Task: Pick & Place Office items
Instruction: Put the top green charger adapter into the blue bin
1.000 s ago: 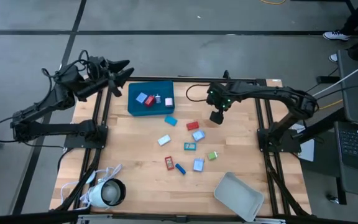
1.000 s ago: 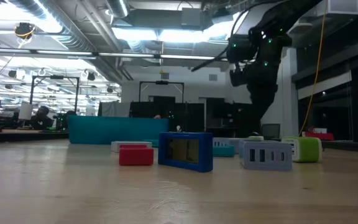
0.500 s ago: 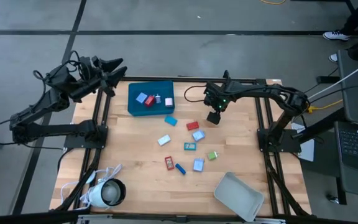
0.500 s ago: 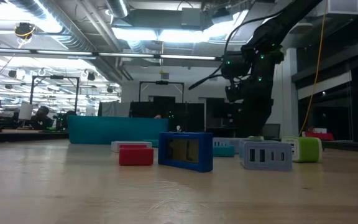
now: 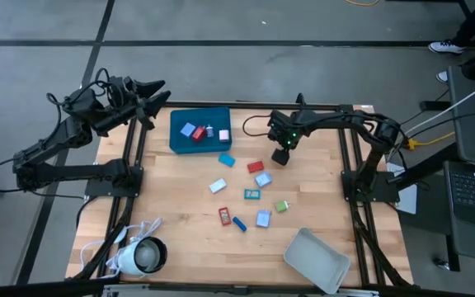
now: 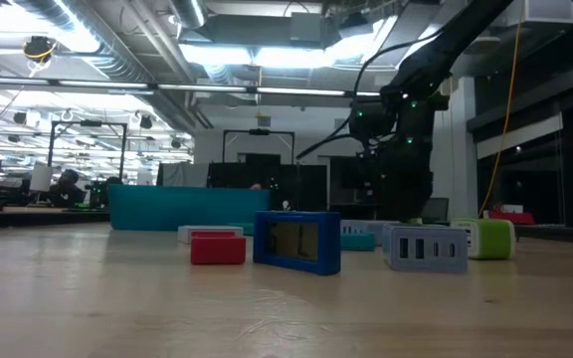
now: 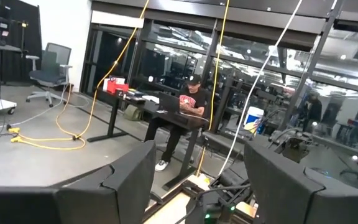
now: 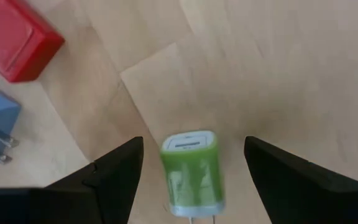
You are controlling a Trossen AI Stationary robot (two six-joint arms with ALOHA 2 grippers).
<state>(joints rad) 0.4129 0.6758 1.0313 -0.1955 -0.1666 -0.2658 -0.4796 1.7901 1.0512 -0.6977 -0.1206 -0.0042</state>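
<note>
Several small plastic office items [image 5: 254, 194] lie loose mid-worktop [image 5: 180, 239] | we judge reach step: right end effector [image 5: 279, 157], fingers apart, empty, above green block [image 8: 191, 171] | next: descend, clench | left end effector [image 5: 151, 95] parked, spread, off-worktop

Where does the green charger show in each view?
High view: green charger on the table's right half, below the right gripper in the picture.
Low view: toward the right edge.
Left wrist view: not in it.
Right wrist view: between that gripper's open fingers, untouched.
Shared landmark: red block, high and right wrist views.
</note>
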